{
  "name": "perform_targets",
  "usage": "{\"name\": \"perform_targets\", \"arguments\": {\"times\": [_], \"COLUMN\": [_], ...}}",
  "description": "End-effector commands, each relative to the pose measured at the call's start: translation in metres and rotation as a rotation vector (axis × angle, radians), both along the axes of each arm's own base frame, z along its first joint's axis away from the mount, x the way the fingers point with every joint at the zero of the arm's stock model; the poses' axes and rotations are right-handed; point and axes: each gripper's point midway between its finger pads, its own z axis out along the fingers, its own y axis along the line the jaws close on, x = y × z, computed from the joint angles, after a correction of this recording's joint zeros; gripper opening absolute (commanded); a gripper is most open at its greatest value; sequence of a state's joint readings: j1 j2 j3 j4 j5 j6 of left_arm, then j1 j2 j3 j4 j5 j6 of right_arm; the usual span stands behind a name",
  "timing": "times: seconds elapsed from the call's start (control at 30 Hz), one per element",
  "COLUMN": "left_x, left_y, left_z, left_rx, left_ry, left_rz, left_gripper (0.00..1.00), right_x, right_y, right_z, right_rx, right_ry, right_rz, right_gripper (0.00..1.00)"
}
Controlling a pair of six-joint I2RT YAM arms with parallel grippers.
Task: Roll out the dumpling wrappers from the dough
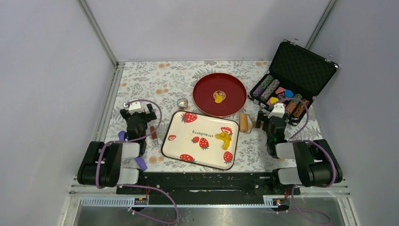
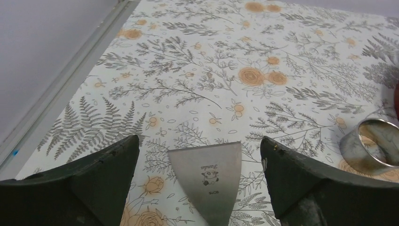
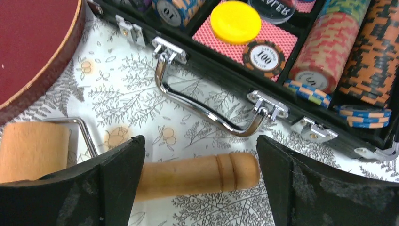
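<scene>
The dough (image 1: 224,139) is a ragged bright yellow patch on the right side of the strawberry-print tray (image 1: 179,146). A small yellow dumpling wrapper (image 1: 219,98) lies in the middle of the red plate (image 1: 207,89). My left gripper (image 1: 139,125) is open and empty left of the tray; in its wrist view (image 2: 200,157) a metal scraper blade (image 2: 209,179) lies on the table between the fingers. My right gripper (image 1: 274,123) is open; in its wrist view (image 3: 200,162) it hangs over the wooden roller's handle (image 3: 197,174), not gripping it.
A metal ring cutter (image 1: 182,102) stands between tray and plate, also in the left wrist view (image 2: 371,146). The roller (image 1: 245,123) lies right of the tray. An open poker chip case (image 1: 291,80) with a hard yellow chip (image 3: 235,22) sits at the back right.
</scene>
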State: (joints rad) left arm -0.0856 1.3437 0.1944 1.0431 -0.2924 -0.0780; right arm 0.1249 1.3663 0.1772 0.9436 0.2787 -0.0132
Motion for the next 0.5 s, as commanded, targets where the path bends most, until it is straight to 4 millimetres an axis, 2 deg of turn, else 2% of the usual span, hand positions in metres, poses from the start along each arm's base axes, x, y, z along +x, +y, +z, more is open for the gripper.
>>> {"name": "perform_targets", "arguments": {"times": [0.0, 0.07, 0.17, 0.47], "left_x": [0.0164, 0.0119, 0.0156, 0.0159], "left_y": [-0.0161, -0.0154, -0.0170, -0.0166], "left_z": [0.0209, 0.0214, 0.0192, 0.0206], "left_rx": [0.022, 0.022, 0.021, 0.021], "left_ry": [-0.046, -0.064, -0.041, -0.047], "left_rz": [-0.105, -0.100, -0.110, -0.108], "left_gripper": [0.99, 0.99, 0.99, 0.99], "right_x": [0.0334, 0.0272, 0.0314, 0.0311], "right_y": [-0.0060, -0.0093, -0.0106, -0.0105], "right_z": [0.0535, 0.0485, 0.0534, 0.0514], "right_rx": [0.008, 0.010, 0.012, 0.011], "right_ry": [-0.187, -0.155, -0.189, -0.173], "right_rz": [-0.043, -0.064, -0.074, -0.074], "right_gripper": [0.96, 0.99, 0.99, 1.00]}}
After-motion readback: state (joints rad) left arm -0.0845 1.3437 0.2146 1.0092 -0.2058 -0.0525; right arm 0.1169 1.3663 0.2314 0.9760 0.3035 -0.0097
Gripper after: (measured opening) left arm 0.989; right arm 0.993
